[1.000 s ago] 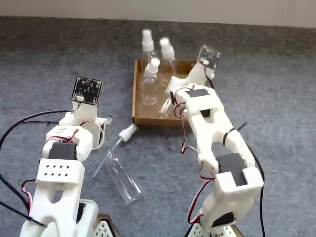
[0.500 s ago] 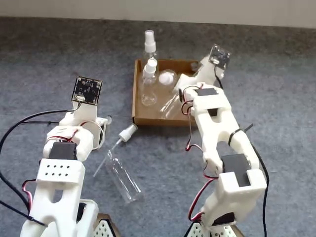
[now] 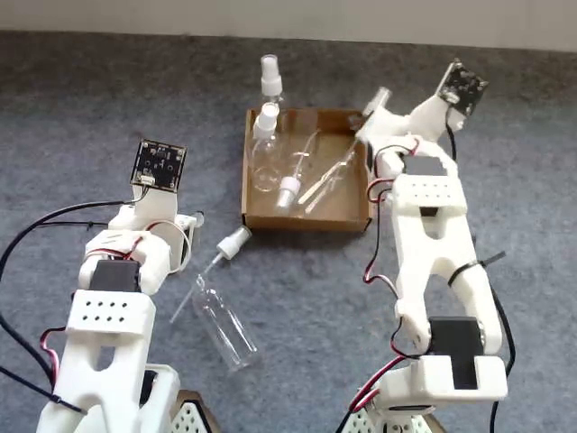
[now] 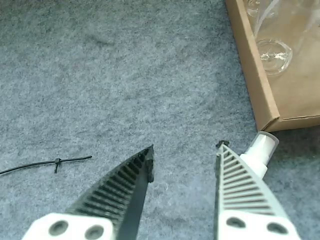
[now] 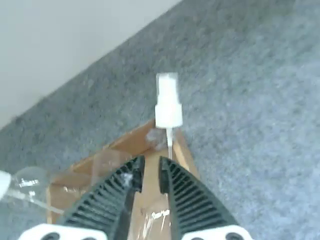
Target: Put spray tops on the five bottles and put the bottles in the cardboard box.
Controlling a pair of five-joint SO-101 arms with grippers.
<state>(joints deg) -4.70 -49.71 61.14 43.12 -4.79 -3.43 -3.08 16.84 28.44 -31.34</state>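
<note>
The cardboard box (image 3: pixel 306 219) sits mid-table. One capped bottle (image 3: pixel 266 144) stands inside it, and another (image 3: pixel 290 189) lies flat in it. A third capped bottle (image 3: pixel 270 77) stands just behind the box. My right gripper (image 3: pixel 377 106) (image 5: pixel 150 162) hangs over the box's far right corner, shut on the thin tube of a spray top. That white spray top (image 5: pixel 168 107) (image 3: pixel 383 94) pokes past the fingertips. An open bottle (image 3: pixel 225 325) lies on the carpet beside a loose spray top (image 3: pixel 233 244) (image 4: pixel 261 150). My left gripper (image 4: pixel 185 150) (image 3: pixel 193 227) stands open just left of that top.
Grey carpet surrounds the box (image 4: pixel 255 75). A thin black cable with a tie (image 4: pixel 55 164) lies left of my left gripper, and more cables (image 3: pixel 36 230) trail by the left arm. A pale wall (image 5: pixel 65 45) borders the far side.
My right arm swung out of the box's middle to its far right corner, where its gripper is now shut on a spray top's thin tube. The left arm has not moved.
</note>
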